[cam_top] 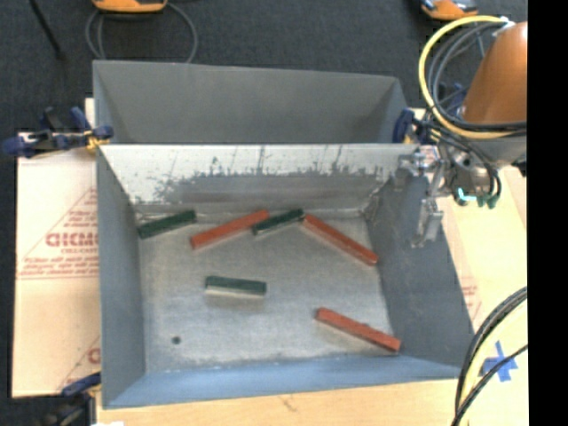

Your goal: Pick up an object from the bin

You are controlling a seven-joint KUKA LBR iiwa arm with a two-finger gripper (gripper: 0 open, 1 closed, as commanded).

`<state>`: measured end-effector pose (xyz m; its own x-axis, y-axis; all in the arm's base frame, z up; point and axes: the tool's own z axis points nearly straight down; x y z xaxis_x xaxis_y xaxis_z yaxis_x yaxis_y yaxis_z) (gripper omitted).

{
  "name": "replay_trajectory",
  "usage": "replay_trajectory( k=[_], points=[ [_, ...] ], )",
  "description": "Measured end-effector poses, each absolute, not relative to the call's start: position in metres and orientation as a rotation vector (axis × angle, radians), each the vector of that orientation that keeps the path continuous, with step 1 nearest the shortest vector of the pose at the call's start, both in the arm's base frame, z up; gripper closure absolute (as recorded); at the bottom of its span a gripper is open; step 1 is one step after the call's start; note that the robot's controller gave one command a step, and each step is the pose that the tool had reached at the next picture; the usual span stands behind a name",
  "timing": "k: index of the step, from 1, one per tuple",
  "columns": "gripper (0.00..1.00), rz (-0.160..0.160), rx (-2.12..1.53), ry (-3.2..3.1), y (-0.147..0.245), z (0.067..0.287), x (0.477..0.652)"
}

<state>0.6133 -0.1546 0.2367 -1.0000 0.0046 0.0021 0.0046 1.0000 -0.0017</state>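
Note:
My gripper (429, 213) hangs above the bin's sloping right wall, near the back right corner, with nothing seen in it. Closest to it, down on the bin floor to its left, lies a slanted orange bar (340, 240). A short dark green bar (278, 221) touches that bar's upper end. A second orange bar (357, 328) lies at the front right of the floor, below the gripper in the view.
Further left on the floor are another orange bar (229, 229), a green bar (166, 224) against the back left, and a green-topped block (235, 287) near the middle. The arm's orange cover and cables sit outside the bin's right rim.

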Motion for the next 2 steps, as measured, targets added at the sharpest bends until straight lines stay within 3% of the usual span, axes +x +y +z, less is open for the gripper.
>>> replay_trajectory(
  k=[1, 2],
  points=[
    [0.0, -0.003, -0.597, -3.083, -0.14, 0.067, 0.621],
    [0.0, -0.003, -0.649, -3.079, -0.113, 0.103, 0.618]
  ],
)
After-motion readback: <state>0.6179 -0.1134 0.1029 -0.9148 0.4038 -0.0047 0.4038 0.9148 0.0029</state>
